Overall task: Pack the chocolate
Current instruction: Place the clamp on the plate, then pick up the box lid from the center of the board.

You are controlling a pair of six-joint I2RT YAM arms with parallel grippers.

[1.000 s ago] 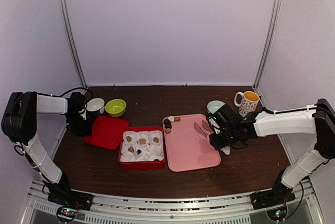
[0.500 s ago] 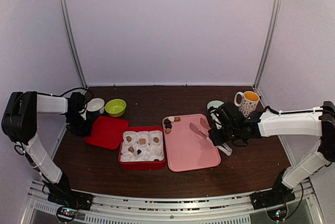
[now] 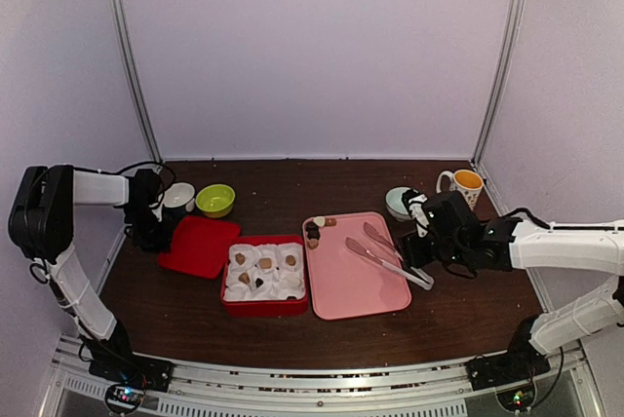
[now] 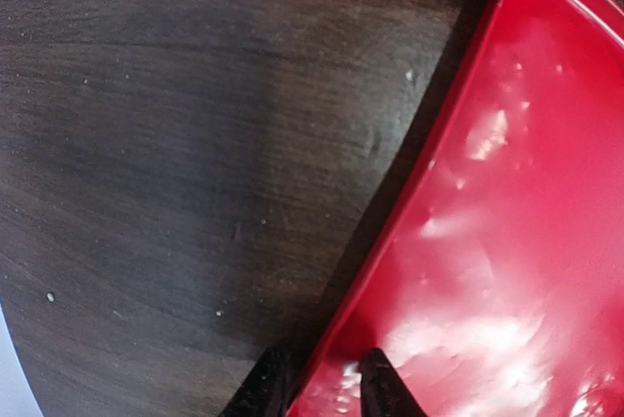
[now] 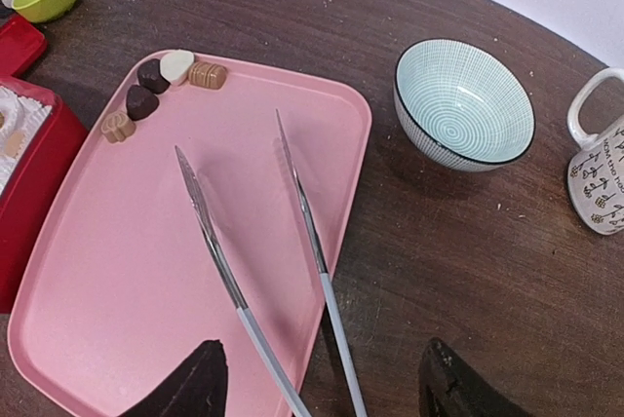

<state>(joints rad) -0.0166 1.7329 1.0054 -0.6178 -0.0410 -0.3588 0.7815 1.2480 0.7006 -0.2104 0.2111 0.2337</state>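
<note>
Several chocolate pieces [image 5: 142,102], light brown, dark and one cream, sit at the far left corner of the pink tray [image 5: 117,281]; from above they show as a small cluster [image 3: 313,233]. More pieces lie in white paper cups inside the red box [image 3: 261,307]. The metal tongs [image 5: 210,232] lie spread across the tray's right edge, handles off the tray. My right gripper [image 5: 324,344] hovers open over the handles, touching nothing, at the tray's right side [image 3: 416,249]. My left gripper [image 4: 325,366] is partly open around the rim of the red lid [image 4: 507,242], one finger on each side, left of the box [image 3: 159,235].
A green bowl [image 3: 214,200] and a white bowl [image 3: 177,195] stand behind the red lid [image 3: 200,246]. A teal striped bowl [image 5: 464,103] and a patterned mug [image 5: 600,178] stand right of the tray, near the right arm.
My right gripper has opened and drawn back to the right, leaving the tongs lying on the tray's right edge. The left arm has hardly moved.
</note>
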